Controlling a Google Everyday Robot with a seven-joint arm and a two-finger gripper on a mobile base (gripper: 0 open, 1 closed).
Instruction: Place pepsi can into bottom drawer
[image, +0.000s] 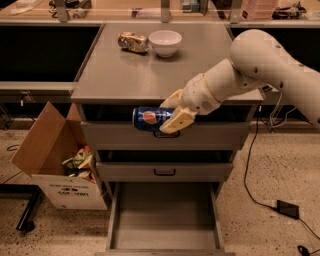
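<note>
The pepsi can, dark blue with a red-and-white logo, lies on its side in my gripper, which is shut on it. The gripper holds it in the air in front of the top drawer's face, just past the cabinet's front edge. The bottom drawer is pulled open below, its plain grey floor bare. The can is well above the drawer and roughly over its left half.
On the cabinet top stand a white bowl and a tan snack packet. Two upper drawers with black handles are closed. An open cardboard box stands at the left. A black cable runs on the floor at the right.
</note>
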